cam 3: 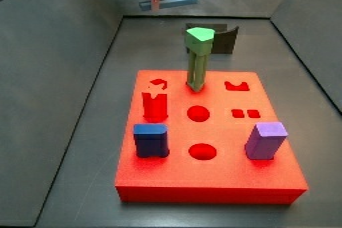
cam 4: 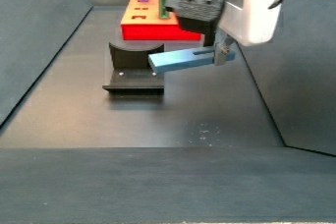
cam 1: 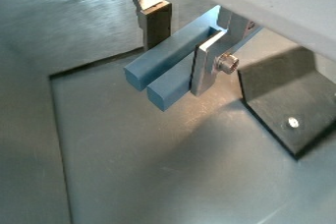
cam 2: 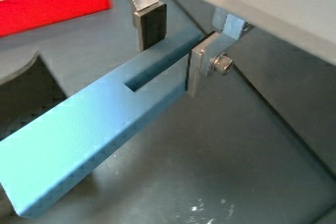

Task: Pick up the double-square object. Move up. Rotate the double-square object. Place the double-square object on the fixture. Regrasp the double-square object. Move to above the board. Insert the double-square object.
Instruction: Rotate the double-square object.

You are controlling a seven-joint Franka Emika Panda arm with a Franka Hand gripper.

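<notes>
My gripper (cam 1: pixel 180 59) is shut on one end of the double-square object (cam 1: pixel 155 73), a slate-blue bar with a lengthwise groove. In both wrist views the bar (cam 2: pixel 92 130) juts out sideways from between the silver fingers (cam 2: pixel 202 66). A side view shows the gripper (cam 4: pixel 217 51) carrying the bar (cam 4: pixel 178 61) level above the grey floor, close beside the dark fixture (cam 4: pixel 132 71). The fixture's plate (cam 1: pixel 296 105) lies just past the fingers. The red board (cam 3: pixel 174 177) sits near one end of the bin, and the gripper (cam 3: pixel 158 4) hangs beyond its far edge.
On the board stand a tall green peg (cam 3: pixel 198 62), a short dark-blue block (cam 3: pixel 150 139) and a purple block (cam 3: pixel 267 140). Sloping grey bin walls (cam 4: pixel 39 61) enclose the floor. The fixture (cam 3: pixel 229 40) stands right behind the green peg.
</notes>
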